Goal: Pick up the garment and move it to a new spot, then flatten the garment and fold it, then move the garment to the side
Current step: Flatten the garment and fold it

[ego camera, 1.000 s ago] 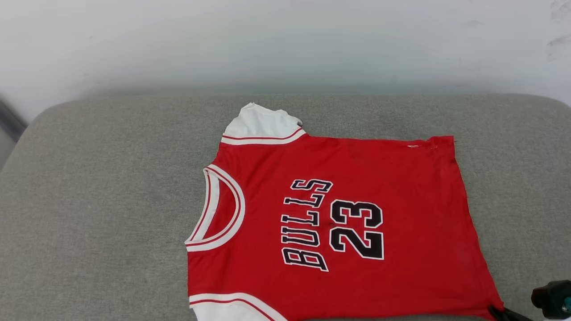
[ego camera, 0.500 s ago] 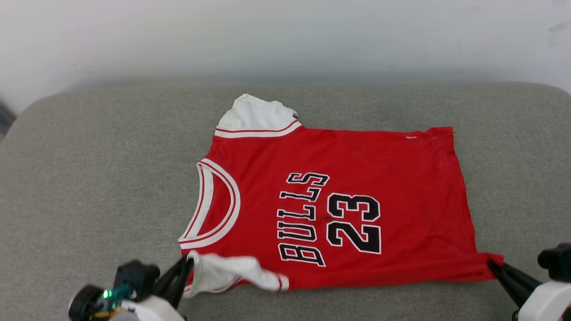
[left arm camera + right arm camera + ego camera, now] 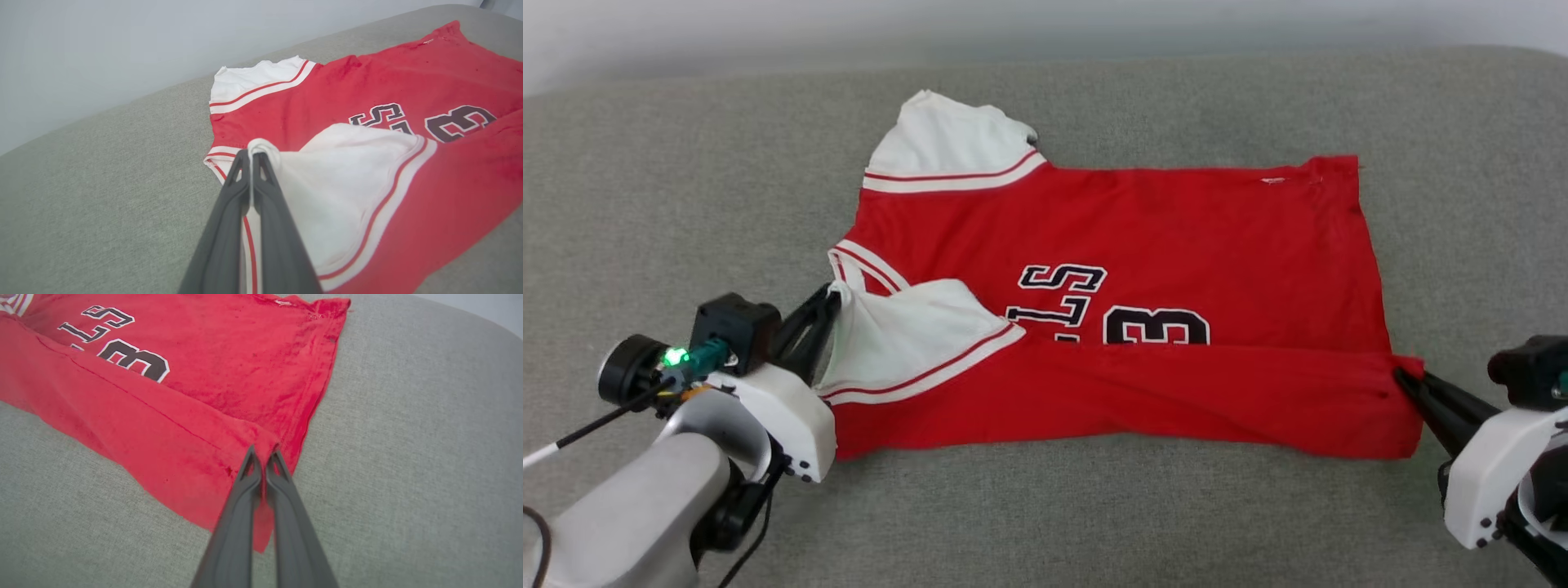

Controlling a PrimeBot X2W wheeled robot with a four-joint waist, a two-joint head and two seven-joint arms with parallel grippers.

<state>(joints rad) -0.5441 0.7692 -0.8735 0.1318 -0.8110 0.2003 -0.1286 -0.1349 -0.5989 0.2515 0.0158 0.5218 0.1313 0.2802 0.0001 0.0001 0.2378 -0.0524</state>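
left hand (image 3: 832, 298): lower left of the head view, at the end of a pale forearm. Both dark fingers are pinched tight together on the tip of the near sleeve (image 3: 907, 327). In the left wrist view a little loop of white cloth pokes out just above the fingertips.
right hand (image 3: 1398, 374): lower right of the head view, fingers clamped together on the near-right hem corner of the garment (image 3: 1176, 220). The right wrist view has red cloth squeezed right between the tips.
garment, where it's at: spread out on the grey cushion (image 3: 645, 204), roughly in the middle, neck end toward the left hand and hem toward the right hand.
flap (image 3: 1143, 396): the near long edge of the shirt is turned over onto the front, so there's a band of plain red running between the two hands.
near sleeve, again: white with red-and-white striped trim, lying on top of the red, pulled up toward the collar (image 3: 858, 265).
lettering (image 3: 1062, 278): black with white outline, mostly hidden under the flap. An S, scraps of another letter and part of a 3 peek out.
far sleeve (image 3: 943, 139): white, same striped trim, flat on the cushion at the far left corner of the shirt.
far edge: pretty straight, with a small pale tag near the far-right corner.
wall (image 3: 768, 24): pale, plain, right behind the cushion.
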